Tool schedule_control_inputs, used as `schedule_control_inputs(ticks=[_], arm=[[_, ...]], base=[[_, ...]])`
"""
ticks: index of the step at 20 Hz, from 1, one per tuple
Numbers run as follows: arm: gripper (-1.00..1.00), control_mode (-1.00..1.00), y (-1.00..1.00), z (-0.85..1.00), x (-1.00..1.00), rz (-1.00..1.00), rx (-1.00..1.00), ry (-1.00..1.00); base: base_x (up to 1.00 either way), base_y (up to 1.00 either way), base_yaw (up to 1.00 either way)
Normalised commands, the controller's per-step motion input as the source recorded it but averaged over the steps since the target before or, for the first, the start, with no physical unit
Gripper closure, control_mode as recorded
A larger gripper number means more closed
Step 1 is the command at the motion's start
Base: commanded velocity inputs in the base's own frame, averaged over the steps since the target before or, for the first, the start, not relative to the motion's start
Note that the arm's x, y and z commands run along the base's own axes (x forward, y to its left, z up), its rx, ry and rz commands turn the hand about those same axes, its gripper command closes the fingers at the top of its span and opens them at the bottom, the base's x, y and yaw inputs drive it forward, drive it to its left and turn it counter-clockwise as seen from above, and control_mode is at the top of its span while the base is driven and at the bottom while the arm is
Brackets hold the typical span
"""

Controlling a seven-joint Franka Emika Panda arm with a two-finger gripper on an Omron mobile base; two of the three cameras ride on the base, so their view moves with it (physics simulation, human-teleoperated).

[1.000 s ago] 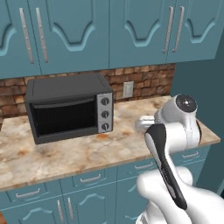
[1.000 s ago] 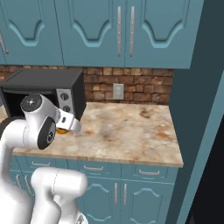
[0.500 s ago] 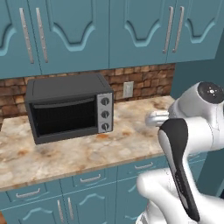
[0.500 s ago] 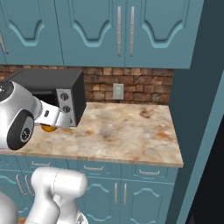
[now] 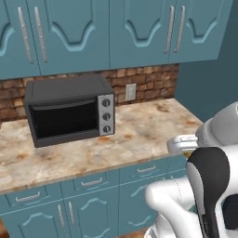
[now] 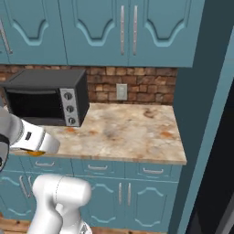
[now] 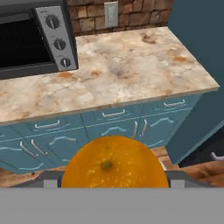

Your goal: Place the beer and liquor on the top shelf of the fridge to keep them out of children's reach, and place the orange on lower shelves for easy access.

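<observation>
Left base view: a black countertop oven with a grey control panel (image 5: 69, 111) stands on the marbled beige stone surface (image 5: 139, 135) against the brick wall, and the white arm rises at the lower right, well to the right of that oven. A sliver of orange peeps out just beneath the arm's pale wrist.

Right base view: the same oven (image 6: 45, 97) sits at the left end of the surface (image 6: 132, 132); below and in front of it, past the surface's edge, the small round orange (image 6: 27, 149) shows as a slim crescent under the white hand.

Hand view: the orange (image 7: 114, 164) sits large at the bottom, between the pincer's (image 7: 114, 181) tips, which stand apart and appear clamped on it. The oven (image 7: 35, 37) lies far up and left. I judge the fruit light, firm and prone to roll, best held across its widest middle with modest squeeze.
</observation>
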Motion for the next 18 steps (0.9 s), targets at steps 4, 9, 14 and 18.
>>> schedule_control_inputs(ticks=[4, 9, 14, 18], arm=[[1.00, 1.00, 0.00, 0.00, 0.00, 0.00, 0.00, 0.00], [1.00, 1.00, 0.00, 0.00, 0.00, 0.00, 0.00, 0.00], [1.00, 1.00, 0.00, 0.00, 0.00, 0.00, 0.00, 0.00], [1.00, 1.00, 0.00, 0.00, 0.00, 0.00, 0.00, 0.00]], base=[[-0.68, -0.83, -0.39], [-0.66, -0.88, -0.52], [-0.45, -0.71, -0.51], [-0.02, -0.76, -0.36]])
